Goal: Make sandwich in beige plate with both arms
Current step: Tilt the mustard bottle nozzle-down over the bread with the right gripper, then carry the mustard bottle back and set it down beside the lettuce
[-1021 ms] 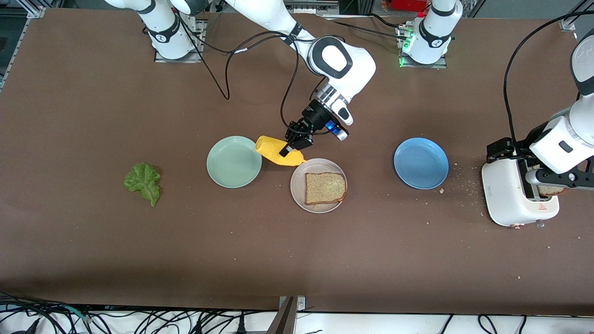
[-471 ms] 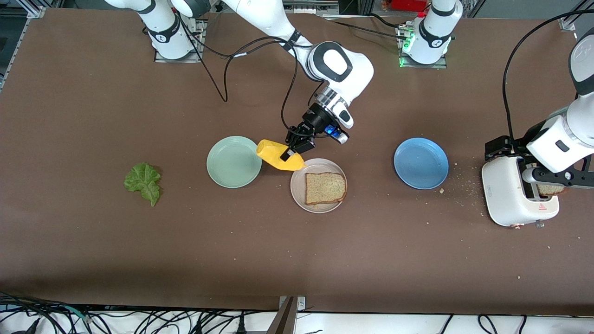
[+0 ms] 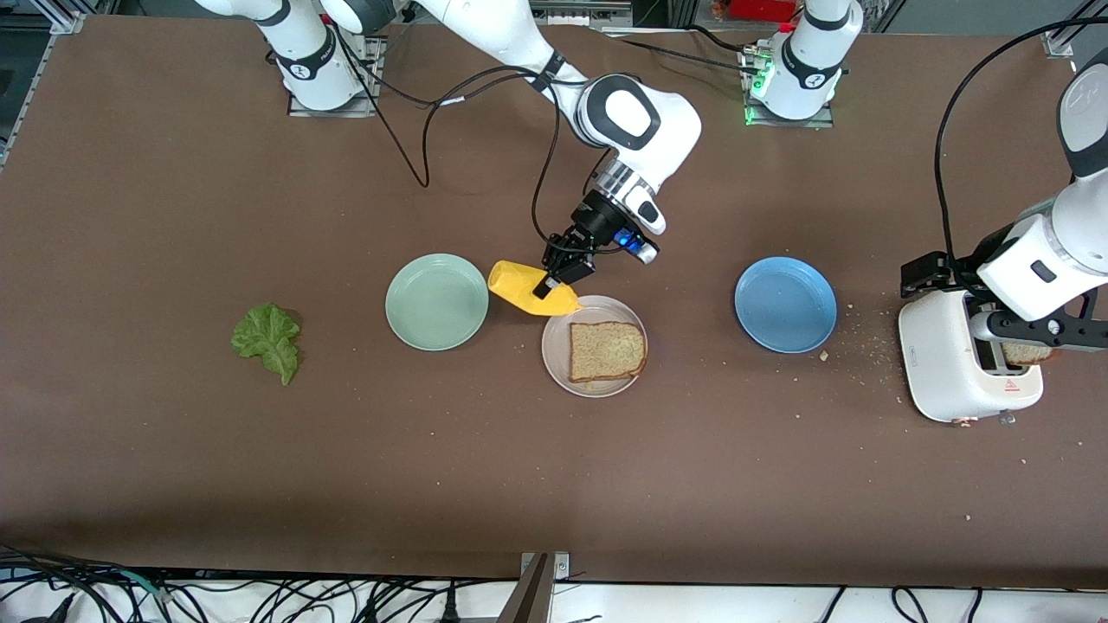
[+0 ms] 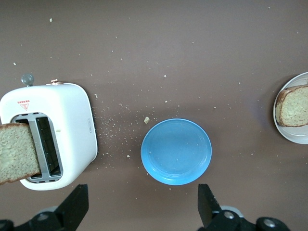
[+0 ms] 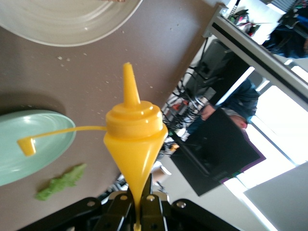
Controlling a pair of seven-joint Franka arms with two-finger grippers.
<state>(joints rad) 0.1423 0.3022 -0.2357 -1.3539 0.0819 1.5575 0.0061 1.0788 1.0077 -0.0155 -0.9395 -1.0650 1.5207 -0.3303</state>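
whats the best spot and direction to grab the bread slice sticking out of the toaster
Grip the exposed upper part of the bread slice, pinching its two flat faces, and come straight down from above. It stands upright in the slot of the toaster, so only its top is reachable. The left end effector is open over the table beside the toaster.

One square slice of brown bread (image 3: 607, 350) with darker crust lies flat in the round beige plate (image 3: 554, 350), just below the right arm's jaws. A second slice (image 4: 17, 152) stands in the toaster slot, beside the left arm's jaws.
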